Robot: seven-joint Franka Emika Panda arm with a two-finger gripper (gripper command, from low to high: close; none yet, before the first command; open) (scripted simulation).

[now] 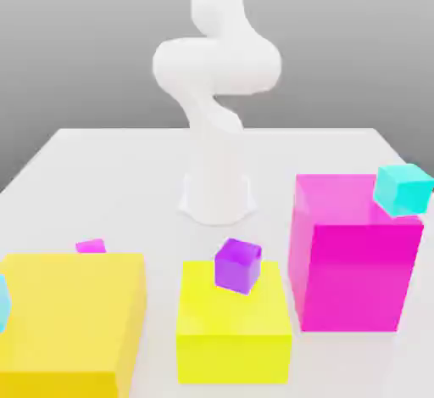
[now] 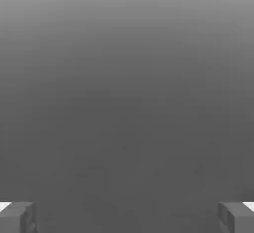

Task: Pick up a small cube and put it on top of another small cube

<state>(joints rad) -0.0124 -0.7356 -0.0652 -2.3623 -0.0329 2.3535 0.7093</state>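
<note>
Seven coloured blocks stood on a white table (image 1: pixel 102 159) in front of a white robot arm (image 1: pixel 216 91), whose base sat near the middle of the table, toward its far edge. The small cube (image 1: pixel 91 246), a tiny bright magenta piece, lay on the table surface just behind the far edge of a wide yellow block (image 1: pixel 72 320), toward the exterior view's left. A second, narrower yellow block (image 1: pixel 233 324) stood at the centre of the near edge, and a violet cube (image 1: pixel 237 266) rested tilted on its top, at the far side. A tall magenta block (image 1: pixel 352 260) stood toward the exterior view's right, with a cyan cube (image 1: pixel 403 188) perched askew on its far right top corner. A sliver of another cyan piece (image 1: pixel 3 301) showed at the left edge of the exterior view, beside the wide yellow block. In the hand view, the gripper (image 2: pixel 127 217) had its two grey fingertips (image 2: pixel 17 217) spread as wide apart as they go, with nothing between them and only a plain grey background beyond.
</note>
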